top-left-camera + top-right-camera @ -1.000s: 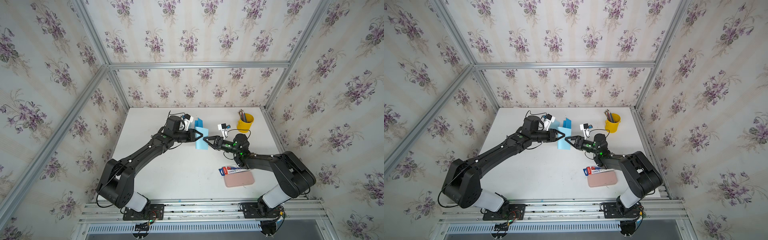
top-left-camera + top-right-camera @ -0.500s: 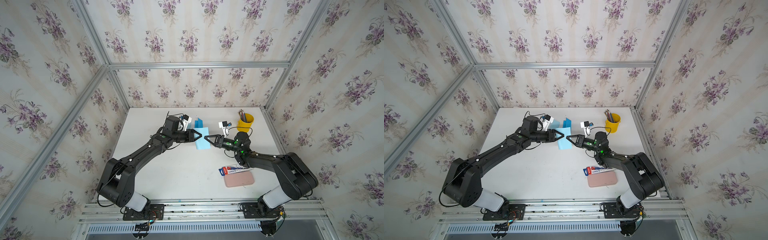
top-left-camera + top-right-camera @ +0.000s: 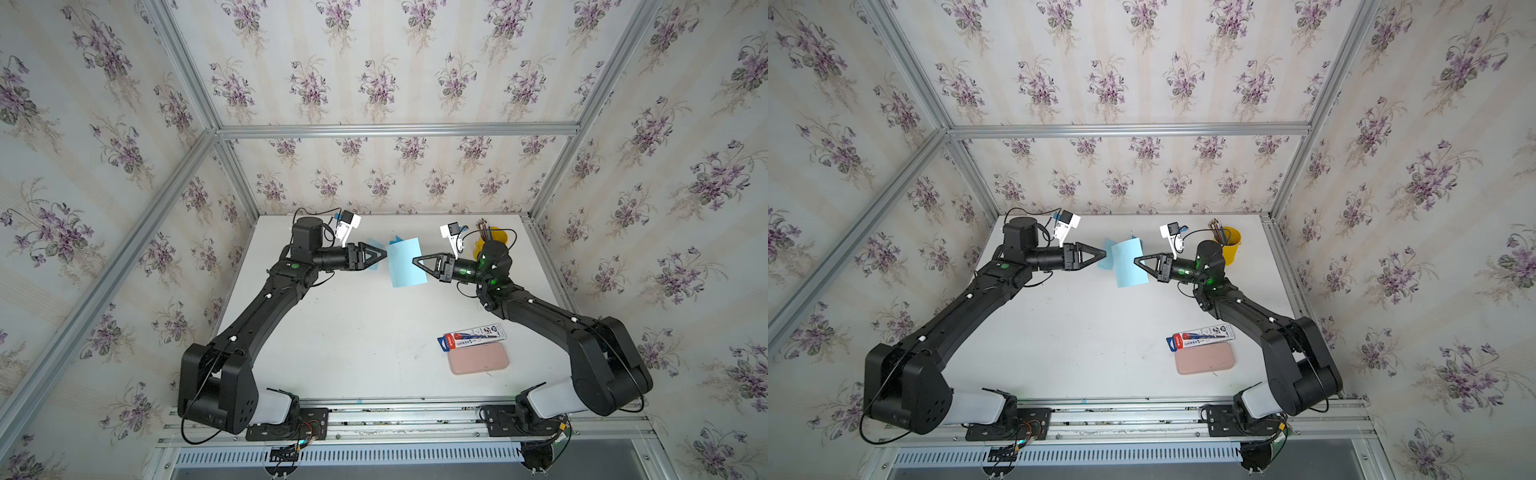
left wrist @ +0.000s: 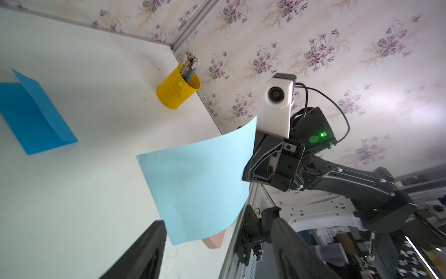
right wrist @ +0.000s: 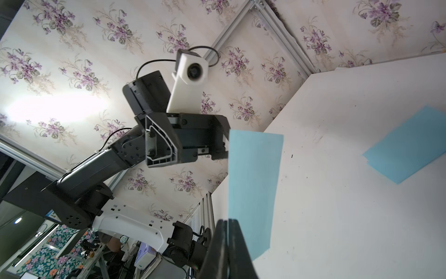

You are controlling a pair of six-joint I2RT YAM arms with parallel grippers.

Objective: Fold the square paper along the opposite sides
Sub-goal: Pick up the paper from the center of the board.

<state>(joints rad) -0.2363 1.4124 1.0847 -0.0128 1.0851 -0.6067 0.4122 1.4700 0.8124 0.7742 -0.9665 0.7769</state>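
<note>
Left hand (image 3: 382, 254) wider beside paper (image 3: 405, 262)

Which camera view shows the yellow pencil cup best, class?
The left wrist view: the yellow cup stands whole on the table, pencils visible. In both top views the right arm partly hides it. The right wrist view misses it.

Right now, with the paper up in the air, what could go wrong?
1. The paper hangs from the right gripper alone, pinched at one edge and curling, so it could slip or swing.
2. The left gripper is open by the opposite edge, near a corner in the left wrist view. Closing there might skew the fold.
3. A folded sheet lies on the table close by, and the paper could land on it when lowered.
</note>
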